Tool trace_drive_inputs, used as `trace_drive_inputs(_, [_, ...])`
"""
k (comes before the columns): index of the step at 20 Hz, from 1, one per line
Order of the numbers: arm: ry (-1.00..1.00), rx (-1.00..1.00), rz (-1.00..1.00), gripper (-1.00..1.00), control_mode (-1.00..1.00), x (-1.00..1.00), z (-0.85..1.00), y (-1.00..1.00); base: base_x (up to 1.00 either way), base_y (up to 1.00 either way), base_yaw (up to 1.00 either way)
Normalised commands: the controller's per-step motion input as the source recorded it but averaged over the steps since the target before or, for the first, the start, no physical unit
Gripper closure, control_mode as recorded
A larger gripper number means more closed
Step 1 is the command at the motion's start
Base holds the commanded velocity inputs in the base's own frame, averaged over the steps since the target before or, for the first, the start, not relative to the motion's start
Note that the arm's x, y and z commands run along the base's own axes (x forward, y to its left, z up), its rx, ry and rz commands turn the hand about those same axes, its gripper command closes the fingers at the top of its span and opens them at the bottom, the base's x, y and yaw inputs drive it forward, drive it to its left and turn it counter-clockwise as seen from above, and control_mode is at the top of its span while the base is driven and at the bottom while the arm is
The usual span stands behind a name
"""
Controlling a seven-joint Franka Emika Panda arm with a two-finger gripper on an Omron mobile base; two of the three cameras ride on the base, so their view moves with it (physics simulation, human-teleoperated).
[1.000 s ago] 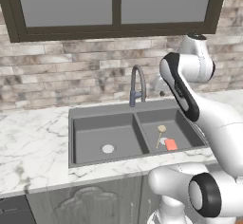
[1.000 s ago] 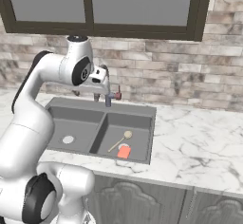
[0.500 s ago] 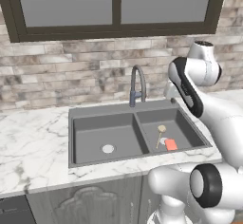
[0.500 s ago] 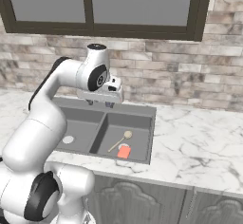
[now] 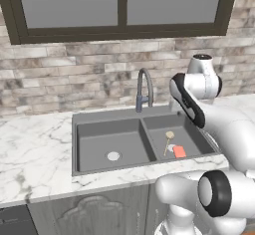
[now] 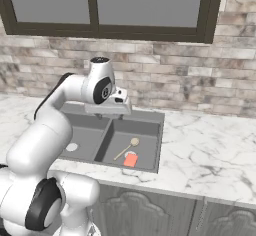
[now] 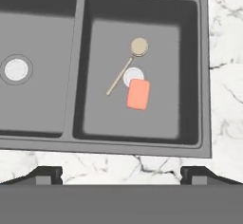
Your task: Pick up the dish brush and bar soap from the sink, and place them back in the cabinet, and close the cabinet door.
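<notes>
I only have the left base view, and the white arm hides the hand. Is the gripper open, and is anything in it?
Observer: Open and empty. In the hand view the gripper has its finger tips wide apart with nothing between them.
Operator: What is it looking at?
Observer: The right basin of the dark grey double-basin sink, down onto the tan wooden dish brush and the flat orange-red bar soap.
Operator: Do those two touch?
Observer: No, a gap shows between handle and soap. The soap covers part of the round silver drain.
</notes>
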Motion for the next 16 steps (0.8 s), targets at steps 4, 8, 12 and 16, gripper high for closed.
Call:
trace_drive_inputs(4, [0.0,-0.1,0.0,-1.0,-1.0,0.15,-0.32,0.0,0.0,0.0,0.0])
trace_drive_inputs(8, [0.0,-0.06,0.0,-1.0,-1.0,0.16,-0.26,-0.02,0.0,0.0,0.0])
trace_drive_inputs(12, [0.0,-0.01,0.0,-1.0,-1.0,0.15,-0.31,-0.11,0.0,0.0,0.0])
trace_drive_inputs(16, [0.0,0.0,0.0,-1.0,-1.0,0.16,-0.29,-0.18,0.0,0.0,0.0])
